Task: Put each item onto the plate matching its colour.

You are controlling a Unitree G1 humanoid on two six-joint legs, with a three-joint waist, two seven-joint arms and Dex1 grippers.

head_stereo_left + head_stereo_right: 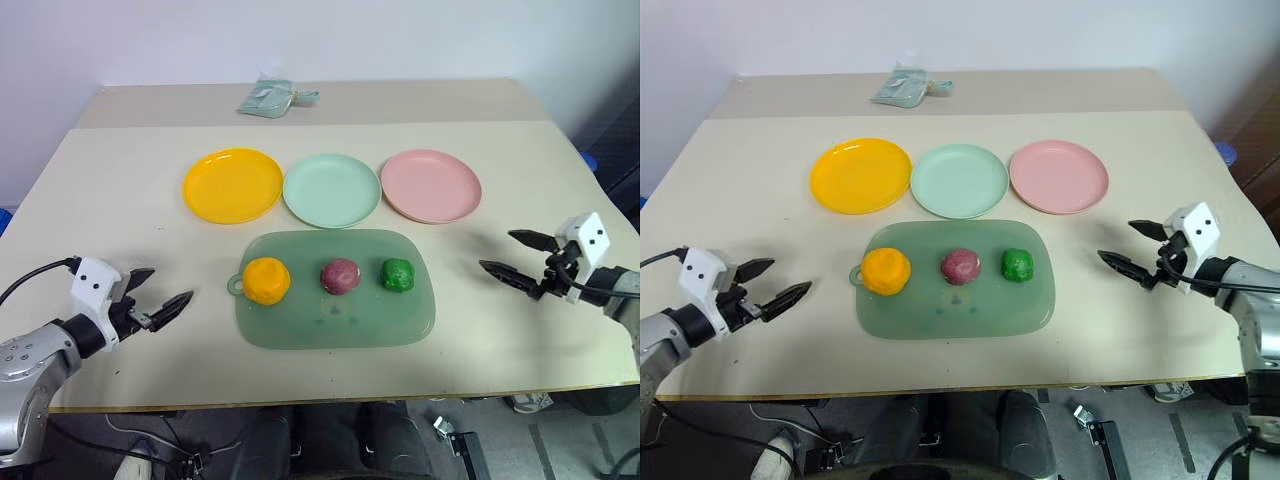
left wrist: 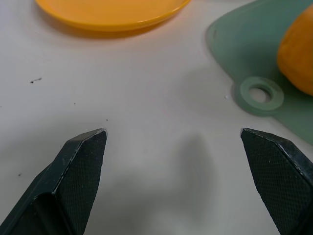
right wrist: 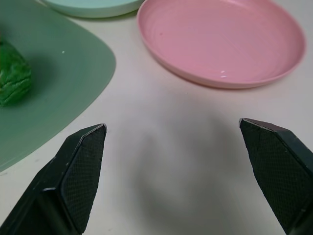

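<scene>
The orange ball (image 1: 266, 280), purple ball (image 1: 340, 276) and green ball (image 1: 397, 274) sit in a row on the green tray (image 1: 330, 325), just near of the yellow plate (image 1: 232, 185), mint plate (image 1: 332, 190) and pink plate (image 1: 431, 186). The left gripper (image 1: 155, 297) and right gripper (image 1: 514, 255) hover either side of the tray, fingers spread and empty, probably poised for a first pick.

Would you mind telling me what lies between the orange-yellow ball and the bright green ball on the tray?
The dark reddish-purple ball sits between the orange-yellow ball and the bright green ball, apart from both, on the green tray; both eye views show it.
</scene>
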